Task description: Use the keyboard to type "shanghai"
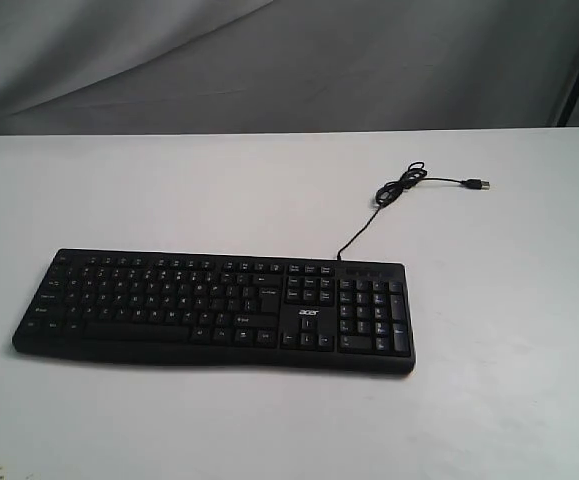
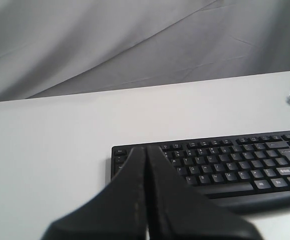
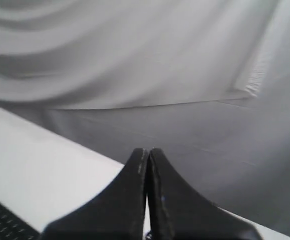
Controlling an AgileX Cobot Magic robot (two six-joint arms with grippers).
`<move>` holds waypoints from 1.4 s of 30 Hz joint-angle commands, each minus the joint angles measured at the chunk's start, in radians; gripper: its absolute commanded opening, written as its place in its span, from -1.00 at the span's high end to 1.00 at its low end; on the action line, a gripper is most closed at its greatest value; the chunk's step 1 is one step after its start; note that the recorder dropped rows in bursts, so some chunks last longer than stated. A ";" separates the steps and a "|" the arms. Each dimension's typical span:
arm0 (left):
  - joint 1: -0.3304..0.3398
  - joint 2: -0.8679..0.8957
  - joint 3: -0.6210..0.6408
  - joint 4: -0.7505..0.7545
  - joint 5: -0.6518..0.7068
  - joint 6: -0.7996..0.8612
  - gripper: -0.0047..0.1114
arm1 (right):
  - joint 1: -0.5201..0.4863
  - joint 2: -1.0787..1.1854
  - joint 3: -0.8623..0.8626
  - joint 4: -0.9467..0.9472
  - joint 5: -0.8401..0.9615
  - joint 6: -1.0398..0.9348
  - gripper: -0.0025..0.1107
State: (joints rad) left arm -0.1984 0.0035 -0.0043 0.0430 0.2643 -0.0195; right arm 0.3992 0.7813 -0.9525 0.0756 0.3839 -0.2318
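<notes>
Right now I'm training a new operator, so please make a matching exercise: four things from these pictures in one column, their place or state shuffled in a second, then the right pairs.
Things:
1. USB plug
2. acer logo
3. left gripper
4. number pad

Places or states:
A. shut, holding nothing
B. right end of the keyboard in the exterior view
C. loose on the white table, plugged into nothing
D. white lettering next to the arrow keys

Pairs: 1-C, 2-D, 3-A, 4-B.
</notes>
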 commanded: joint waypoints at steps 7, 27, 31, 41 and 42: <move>-0.004 -0.003 0.004 0.001 -0.005 -0.003 0.92 | -0.342 -0.406 0.653 0.097 -0.361 0.088 0.96; -0.004 -0.003 0.004 0.001 -0.005 -0.003 0.92 | -0.340 -0.696 0.909 0.088 -0.278 0.212 0.96; -0.004 -0.003 0.004 0.001 -0.005 -0.003 0.92 | -0.340 -0.724 0.910 0.056 -0.213 0.212 0.96; -0.004 -0.003 0.004 0.001 -0.005 -0.003 0.92 | -0.340 -0.781 0.953 0.037 -0.102 0.210 0.96; -0.004 -0.003 0.004 0.001 -0.005 -0.003 0.92 | -0.340 -0.781 0.953 0.033 -0.095 0.210 0.96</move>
State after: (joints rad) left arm -0.1984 0.0035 -0.0043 0.0430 0.2643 -0.0195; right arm 0.0594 0.0059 -0.0043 0.1363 0.2498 -0.0233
